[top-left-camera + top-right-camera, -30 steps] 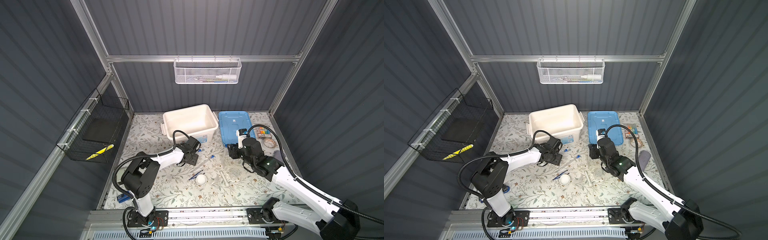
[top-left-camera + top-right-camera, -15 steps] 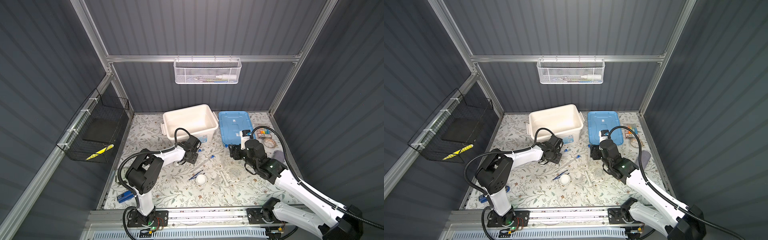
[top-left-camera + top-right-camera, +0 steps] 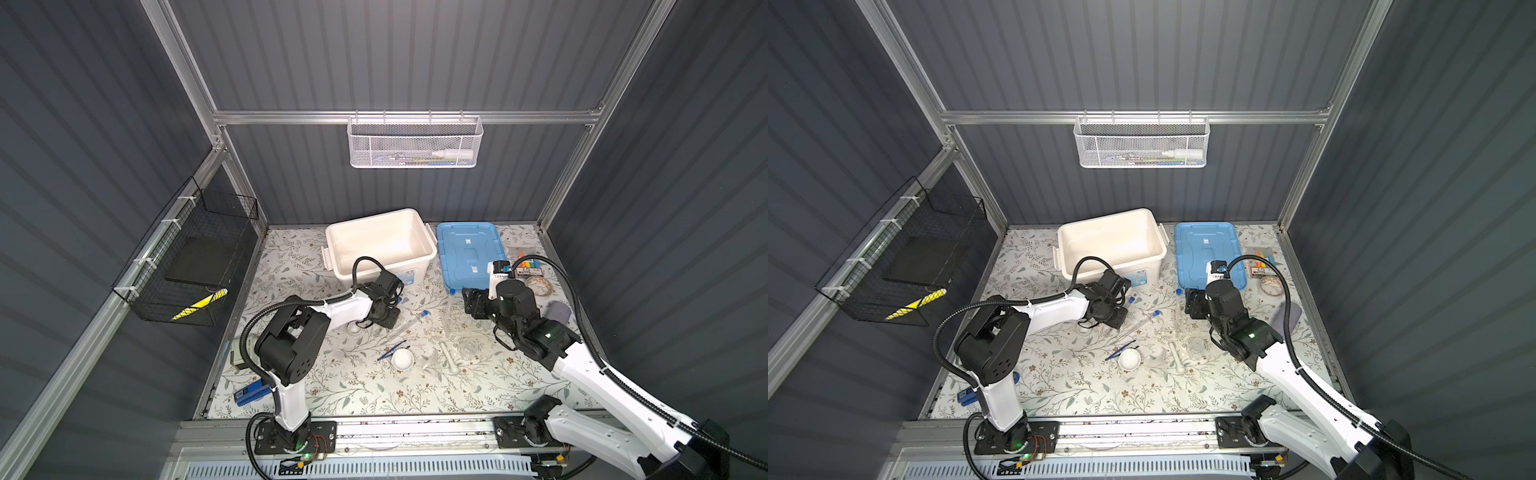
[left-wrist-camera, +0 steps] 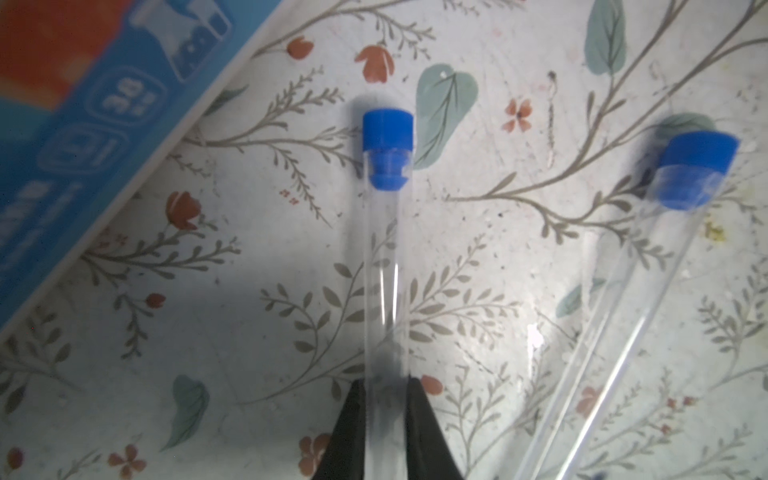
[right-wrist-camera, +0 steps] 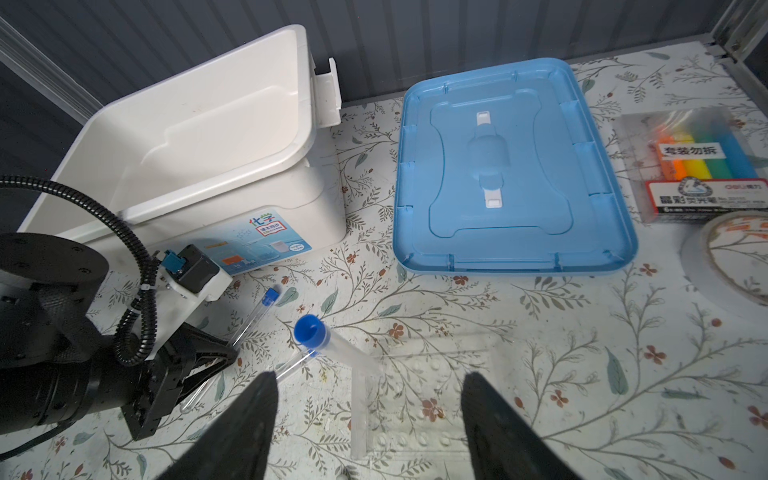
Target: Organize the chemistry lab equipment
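Observation:
In the left wrist view my left gripper (image 4: 386, 384) is shut on a clear blue-capped test tube (image 4: 386, 249) that lies on the floral mat. A second test tube (image 4: 665, 257) lies beside it. In both top views this gripper (image 3: 384, 316) sits low in front of the white bin. My right gripper (image 5: 368, 376) is open above the clear tube rack (image 5: 419, 399), with nothing between its fingers. One blue-capped tube (image 5: 320, 336) leans in the rack. Nearer the front lie a white dish (image 3: 402, 358), dark blue tweezers (image 3: 390, 351), a white pestle (image 3: 449, 357) and small clear glassware (image 3: 469, 347).
An open white bin (image 3: 380, 245) stands at the back, with its blue lid (image 3: 469, 253) flat beside it. A marker pack (image 3: 528, 268), a tape roll (image 3: 538, 286) and a grey cloth (image 3: 559, 311) lie at the right. A small white dish (image 3: 354, 328) sits by the left arm.
My left gripper has closed onto the test tube on the mat. The right arm has shifted only slightly and stays over the rack.

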`<action>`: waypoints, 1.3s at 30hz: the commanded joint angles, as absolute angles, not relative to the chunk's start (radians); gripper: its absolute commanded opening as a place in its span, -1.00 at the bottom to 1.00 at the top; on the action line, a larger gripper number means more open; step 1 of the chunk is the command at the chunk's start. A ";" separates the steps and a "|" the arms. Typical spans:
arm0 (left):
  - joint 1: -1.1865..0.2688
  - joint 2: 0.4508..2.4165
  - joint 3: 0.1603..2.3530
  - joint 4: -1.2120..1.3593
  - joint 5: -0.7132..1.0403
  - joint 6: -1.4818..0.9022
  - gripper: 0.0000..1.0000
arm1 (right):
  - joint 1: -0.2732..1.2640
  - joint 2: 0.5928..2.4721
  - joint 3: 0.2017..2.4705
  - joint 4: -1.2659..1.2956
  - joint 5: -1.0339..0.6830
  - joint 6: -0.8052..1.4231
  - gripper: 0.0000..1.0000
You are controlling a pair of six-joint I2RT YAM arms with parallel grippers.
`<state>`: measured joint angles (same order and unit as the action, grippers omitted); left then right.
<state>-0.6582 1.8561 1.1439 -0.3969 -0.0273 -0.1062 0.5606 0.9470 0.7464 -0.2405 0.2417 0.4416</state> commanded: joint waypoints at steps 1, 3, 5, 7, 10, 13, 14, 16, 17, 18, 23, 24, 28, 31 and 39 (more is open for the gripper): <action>-0.650 1.884 1.171 -0.417 0.020 -0.096 -0.74 | 0.551 0.938 0.738 -0.249 0.219 0.453 0.45; -0.650 1.876 1.174 -0.413 0.034 -0.094 -0.76 | 0.551 0.937 0.744 -0.249 0.214 0.456 0.46; -0.650 1.859 1.178 -0.404 0.045 -0.088 -0.77 | 0.547 0.938 0.751 -0.248 0.216 0.455 0.49; -0.650 1.839 1.184 -0.397 0.052 -0.086 -0.78 | 0.539 0.937 0.757 -0.240 0.202 0.461 0.53; -0.649 1.797 1.190 -0.387 0.061 -0.081 -0.78 | 0.514 0.942 0.766 -0.221 0.136 0.478 0.56; -0.650 1.747 1.190 -0.373 0.070 -0.077 -0.79 | 0.494 0.951 0.784 -0.212 0.077 0.495 0.56; -0.650 1.728 1.190 -0.369 0.076 -0.075 -0.79 | 0.486 0.957 0.793 -0.208 0.055 0.500 0.56; -0.652 1.698 1.189 -0.356 0.091 -0.075 -0.79 | 0.469 0.973 0.814 -0.212 0.014 0.512 0.52; -0.652 1.683 1.191 -0.348 0.097 -0.075 -0.79 | 0.461 0.983 0.826 -0.215 -0.010 0.517 0.52; -0.653 1.669 1.194 -0.340 0.104 -0.075 -0.79 | 0.451 0.993 0.838 -0.214 -0.033 0.523 0.51; -0.667 1.624 1.214 -0.307 0.121 -0.067 -0.78 | 0.402 1.031 0.868 -0.191 -0.127 0.555 0.50; -0.675 1.620 1.221 -0.304 0.123 -0.060 -0.78 | 0.392 1.037 0.872 -0.184 -0.143 0.562 0.49; -0.715 1.623 1.266 -0.302 0.112 -0.031 -0.78 | 0.371 1.073 0.902 -0.175 -0.201 0.574 0.45; -0.746 1.640 1.301 -0.292 0.112 -0.019 -0.78 | 0.365 1.110 0.927 -0.174 -0.250 0.581 0.42; -0.804 1.667 1.342 -0.247 0.115 -0.009 -0.78 | 0.338 1.205 0.957 -0.139 -0.372 0.644 0.29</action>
<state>-0.7963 1.6474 1.3102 -0.2680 0.0990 -0.0288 0.3496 1.1931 0.9352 -0.1665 -0.2905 0.6079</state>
